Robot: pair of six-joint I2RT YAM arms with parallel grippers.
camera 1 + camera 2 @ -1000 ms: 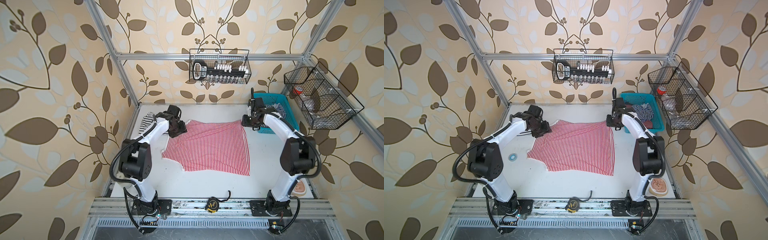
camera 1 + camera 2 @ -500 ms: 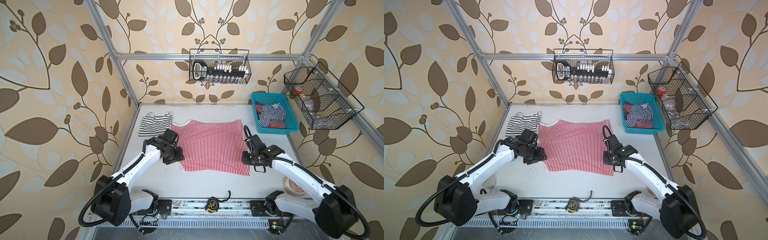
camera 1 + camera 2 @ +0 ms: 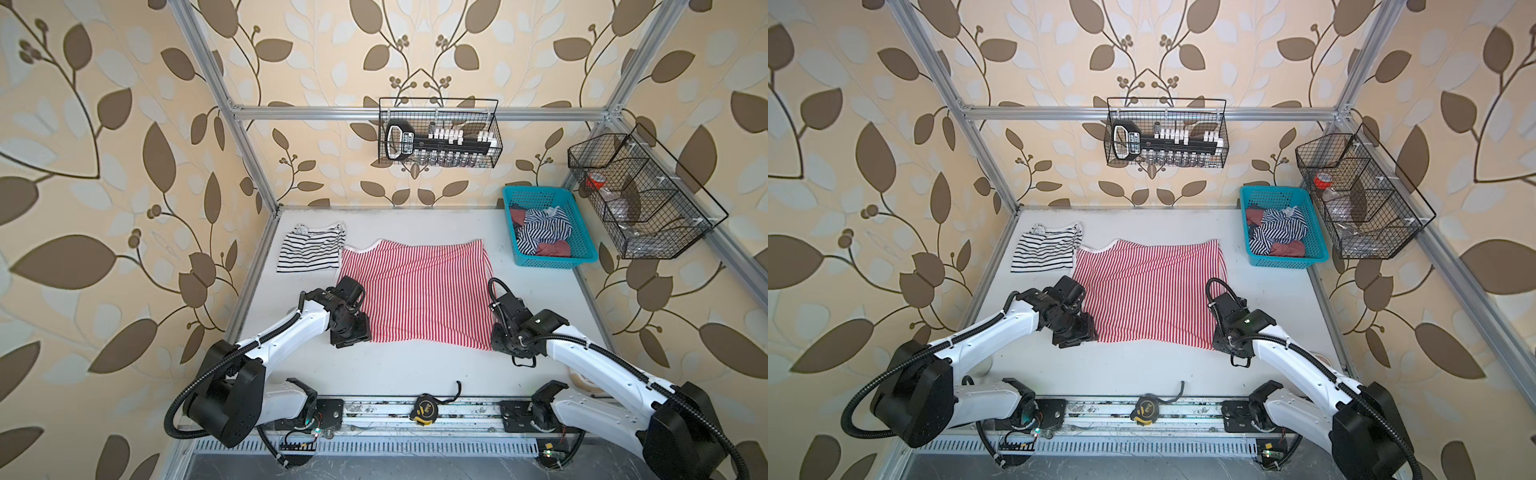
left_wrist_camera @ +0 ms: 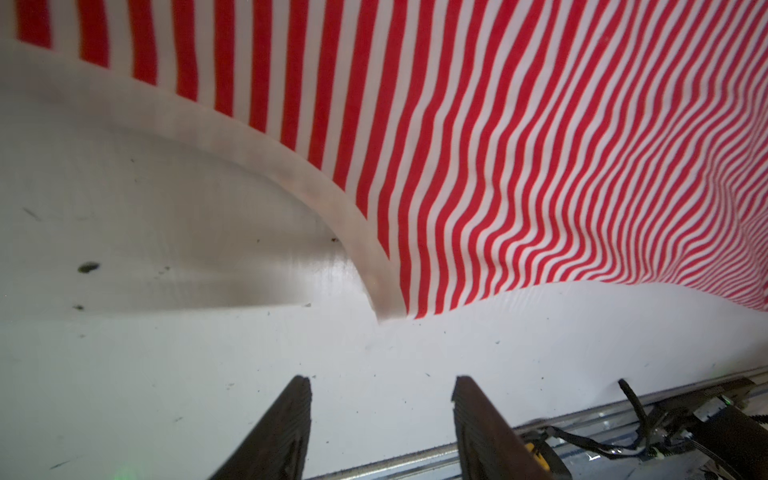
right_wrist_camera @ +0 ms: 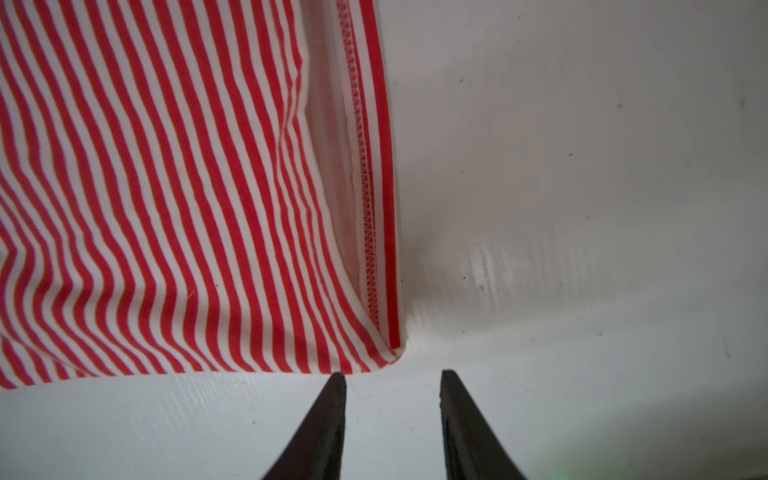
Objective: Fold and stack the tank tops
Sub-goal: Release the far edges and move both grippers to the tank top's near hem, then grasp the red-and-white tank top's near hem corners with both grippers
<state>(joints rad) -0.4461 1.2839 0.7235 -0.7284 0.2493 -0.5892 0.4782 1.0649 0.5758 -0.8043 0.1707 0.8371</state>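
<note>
The red-and-white tank top (image 3: 415,291) (image 3: 1150,291) lies spread flat mid-table. My left gripper (image 3: 351,332) (image 3: 1075,332) sits at its near left corner, jaws open and empty. In the left wrist view the white-trimmed corner (image 4: 386,307) lies just beyond the left gripper (image 4: 381,380). My right gripper (image 3: 500,338) (image 3: 1223,338) is at the near right corner, open and empty. In the right wrist view the right gripper (image 5: 392,374) almost touches the hemmed corner (image 5: 388,353). A folded black-and-white tank top (image 3: 309,251) lies back left. A navy-and-white one (image 3: 540,228) is crumpled in the basket.
The turquoise basket (image 3: 552,262) stands at the back right and also holds reddish cloth. A yellow tape measure (image 3: 424,409) rests on the front rail. Black wire baskets hang on the back wall (image 3: 438,133) and on the right wall (image 3: 640,208).
Both arms swung from the far corners of the red-and-white top to its near corners. The right jaws have narrowed. The black-and-white top, hidden by the left arm before, now shows.
</note>
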